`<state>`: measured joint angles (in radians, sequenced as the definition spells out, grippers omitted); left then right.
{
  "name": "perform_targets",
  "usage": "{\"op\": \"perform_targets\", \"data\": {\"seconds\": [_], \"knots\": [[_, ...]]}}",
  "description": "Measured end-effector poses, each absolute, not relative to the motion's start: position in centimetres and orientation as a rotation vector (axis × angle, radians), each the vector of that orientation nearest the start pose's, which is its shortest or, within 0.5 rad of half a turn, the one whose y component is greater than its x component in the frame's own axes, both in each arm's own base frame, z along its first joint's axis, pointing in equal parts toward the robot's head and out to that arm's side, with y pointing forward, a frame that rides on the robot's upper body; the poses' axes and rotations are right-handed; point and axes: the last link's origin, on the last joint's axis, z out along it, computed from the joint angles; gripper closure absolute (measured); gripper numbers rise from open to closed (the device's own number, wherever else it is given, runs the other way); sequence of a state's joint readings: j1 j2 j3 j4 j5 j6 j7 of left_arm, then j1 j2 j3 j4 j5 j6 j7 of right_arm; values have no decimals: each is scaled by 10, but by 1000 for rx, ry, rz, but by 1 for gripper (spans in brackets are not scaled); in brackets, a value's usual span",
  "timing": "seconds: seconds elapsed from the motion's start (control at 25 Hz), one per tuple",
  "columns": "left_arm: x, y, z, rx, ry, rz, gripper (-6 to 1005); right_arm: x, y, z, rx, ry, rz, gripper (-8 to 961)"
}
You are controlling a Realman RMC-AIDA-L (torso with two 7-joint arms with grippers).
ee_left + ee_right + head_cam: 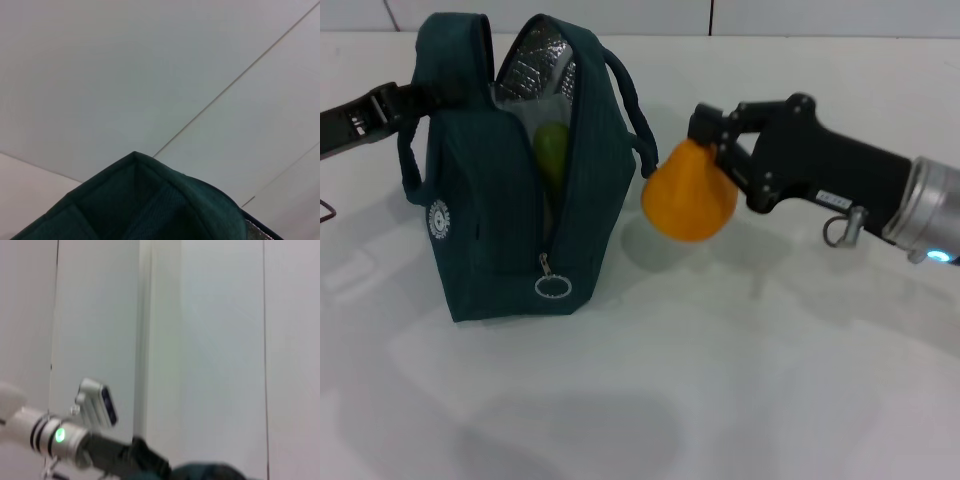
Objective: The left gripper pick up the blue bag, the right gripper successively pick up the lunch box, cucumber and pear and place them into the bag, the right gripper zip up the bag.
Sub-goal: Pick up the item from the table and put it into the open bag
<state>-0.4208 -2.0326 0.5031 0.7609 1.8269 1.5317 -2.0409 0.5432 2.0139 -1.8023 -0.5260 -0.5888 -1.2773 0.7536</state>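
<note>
Pear, orange-yellow and wide at the base (688, 200), hangs in the air just beside the right flank of the dark teal-blue soft fabric lunch bag (490, 210), pinched at its narrow top by the black two-fingered right gripper (705, 150). It sits level with the near loop handle, short of the opening, so the drop into the bag is not yet made.

The likely trouble is the path in. The mouth is a narrow slit between the two fabric walls, and the handle stands between fruit and opening; a straight sideways push could catch that loop or shove the soft wall, tipping or sliding the bag. The grip on the tapered top also looks slight, so a knock might twist the fruit loose onto the white table (770, 350).

Across the bag, the black left gripper (405, 98) reaches its far upper edge; whether its fingers clamp the fabric cannot be told.

Inside, silver foil lining shows, and a green rounded shape, probably the cucumber (552, 150). The lunch box is not visible.
</note>
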Motion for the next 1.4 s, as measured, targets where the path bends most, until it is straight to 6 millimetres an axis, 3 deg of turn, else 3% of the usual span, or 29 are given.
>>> {"op": "perform_targets", "data": {"seconds": [0.32,0.6,1.04,1.4], "knots": [[-297,331,80,-2116,-1428,-1115,906,158,343,-20,-2368,26,1382,920],[-291,331,81,-2130,-1414,-1163,906,129,356,-5,-2306,-82,1454,920],[-287,330,77,-2143,-1411,-1180,905,71,392,-18,-2345,-197,1367,917],[-285,332,73,-2146,-1399,-1185,905,53,410,-34,-2409,-196,1271,915]]}}
